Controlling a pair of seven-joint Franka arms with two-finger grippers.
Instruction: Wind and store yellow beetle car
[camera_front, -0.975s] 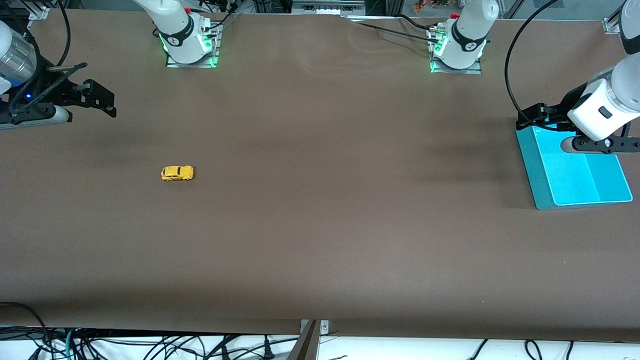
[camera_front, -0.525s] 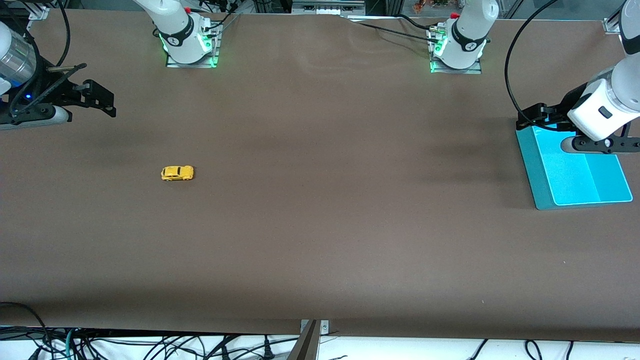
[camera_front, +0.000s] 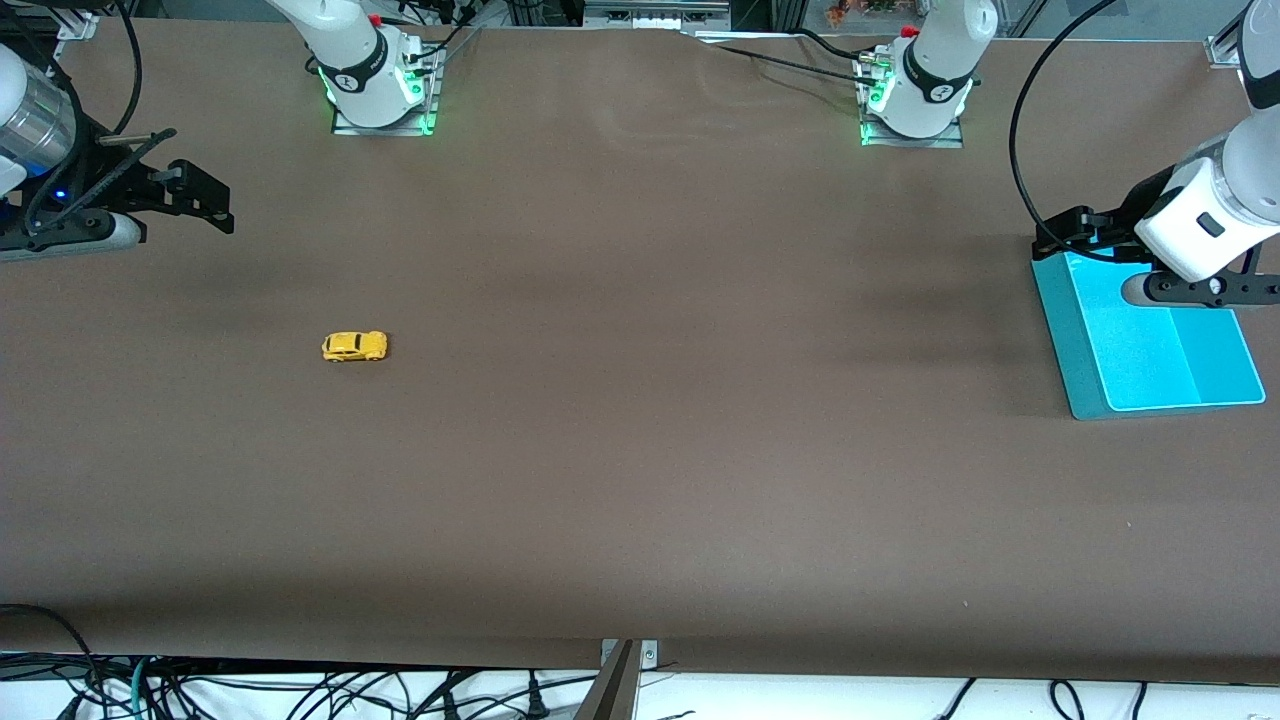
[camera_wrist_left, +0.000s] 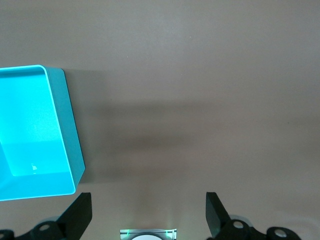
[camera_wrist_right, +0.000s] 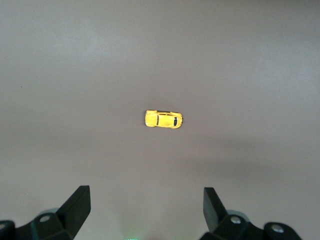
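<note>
We see the yellow beetle car (camera_front: 354, 346) alone on the brown table (camera_front: 640, 450), well apart from the teal bin (camera_front: 1150, 350); the right gripper (camera_wrist_right: 145, 210) and left gripper (camera_wrist_left: 149, 212) hang spread, empty.

Big flat table (camera_front: 640, 450) w/ a matte brown cover takes up pretty much the whole front view, soft shadow bands across the middle. Two metal base plates (camera_front: 385, 110) bolted along the top edge, green glow on them. Past the near edge there's a white floor strip w/ a tangle of black cables (camera_front: 300, 695), plus a small metal bracket (camera_front: 628, 655) at the table's lip. Some clutter and dark frame bits along the very top, too small to make out. Lighting's even, overhead-ish.
</note>
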